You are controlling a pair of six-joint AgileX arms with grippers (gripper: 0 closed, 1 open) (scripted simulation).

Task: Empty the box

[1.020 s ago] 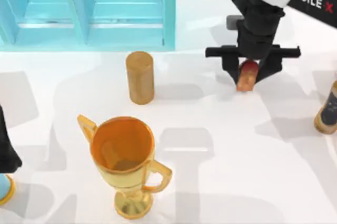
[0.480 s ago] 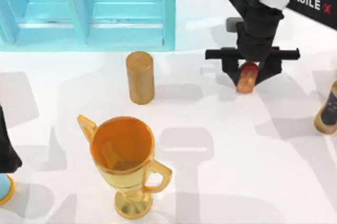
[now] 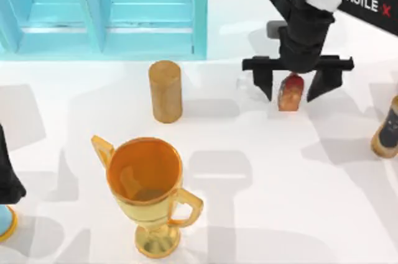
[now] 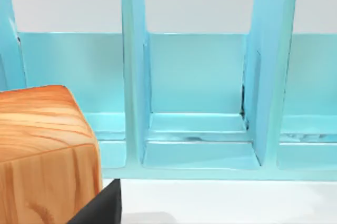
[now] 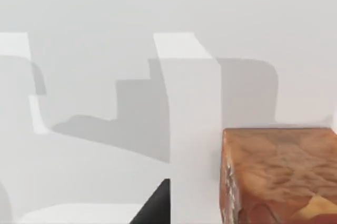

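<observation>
Filling the upper left of the top view, the box [image 3: 149,40] is a big light-blue shell with thick walls and upright dividers; the left wrist view looks straight into its compartments [image 4: 197,129], and those seen there hold nothing. It rests on a white table [image 3: 261,202] that spreads across the remaining frame.

Next in size, a golden two-handled trophy cup [image 3: 146,192] stands at lower centre-left, well apart from the box. Above it, just below the box's front wall, stands a tan wooden cylinder [image 3: 165,91]; a different, square-edged wooden block shows at the lower left of the left wrist view [image 4: 45,155].

At upper right, the right gripper [image 3: 292,87] hangs from the black AgileX arm with its jaws spread wide, one finger on each side of a small reddish-brown block [image 3: 291,93] that stands free on the table between them. The right wrist view shows that block [image 5: 279,174] at lower right.

A dark bottle [image 3: 388,128] stands at the right edge. The left arm [image 3: 7,177] sits at the lower left edge; its grip cannot be made out.
</observation>
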